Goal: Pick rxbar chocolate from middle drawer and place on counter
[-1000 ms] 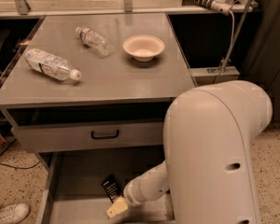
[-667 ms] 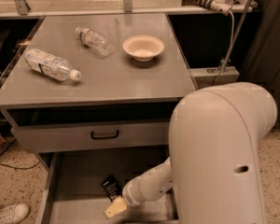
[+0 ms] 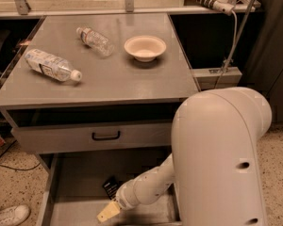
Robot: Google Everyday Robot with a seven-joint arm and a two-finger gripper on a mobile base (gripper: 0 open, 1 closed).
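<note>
The rxbar chocolate [image 3: 112,186] is a small black wrapper lying on the floor of the open middle drawer [image 3: 75,182], near its middle. My gripper [image 3: 108,212] reaches down into the drawer and sits just in front of and slightly below the bar, with one yellowish fingertip [image 3: 107,212] showing. The large white arm housing covers the drawer's right side. The grey counter [image 3: 132,74] lies above, at the top of the cabinet.
Two clear water bottles [image 3: 51,65] [image 3: 95,40] lie on the counter's left and back. A white bowl [image 3: 145,47] stands at its back right. A closed drawer front with a black handle [image 3: 106,136] is above the open drawer. A white shoe [image 3: 7,215] is on the floor at left.
The arm housing has shifted slightly to the right. The gripper has moved a little to the left by the bar.
</note>
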